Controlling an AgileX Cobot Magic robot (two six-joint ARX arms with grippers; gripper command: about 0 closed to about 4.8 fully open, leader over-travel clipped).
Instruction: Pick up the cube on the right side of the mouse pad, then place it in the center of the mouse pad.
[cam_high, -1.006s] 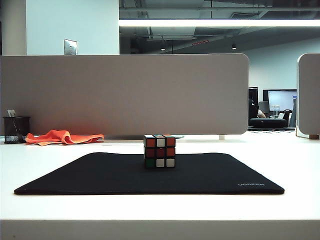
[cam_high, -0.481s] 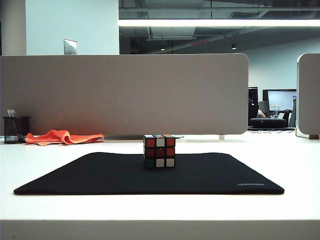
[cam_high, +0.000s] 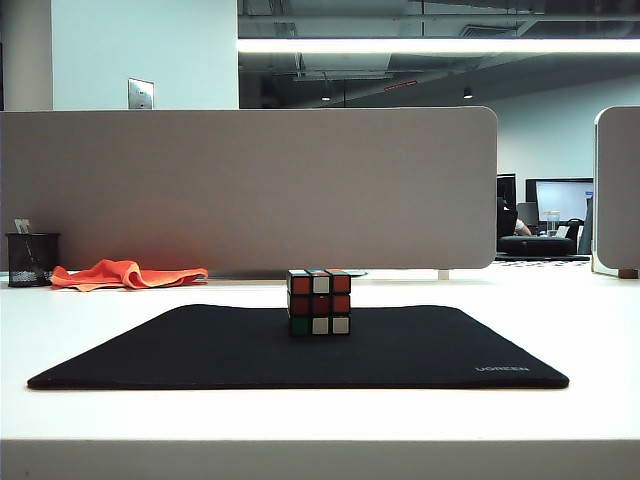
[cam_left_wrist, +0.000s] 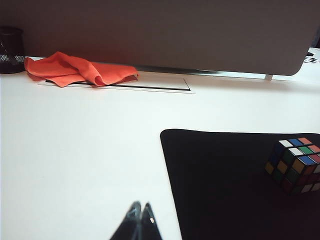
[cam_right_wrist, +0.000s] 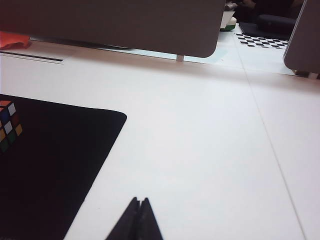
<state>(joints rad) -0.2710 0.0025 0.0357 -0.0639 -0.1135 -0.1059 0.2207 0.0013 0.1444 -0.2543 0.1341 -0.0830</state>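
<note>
While above table: left fingers (cam_left_wrist: 140, 212) pressed together, empty | right fingers (cam_right_wrist: 140, 207) likewise.

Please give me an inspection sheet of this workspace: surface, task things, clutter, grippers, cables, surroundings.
Surface: white table, bare around the mat.
Task things: the cube stands on the mouse pad, near its middle in the exterior view; the mouse pad lies flat, with grey lettering at one near corner.
Clutter: orange cloth crumpled at the back left; black mesh pen cup beside it.
Grippers: left gripper shut, empty, over bare table beside the mat's left edge; right gripper shut, empty, over bare table beside the mat's right edge. Neither shows in the exterior view.
Cables: nothing seen.
Surroundings: grey divider panel behind the table; office with a monitor beyond.
</note>
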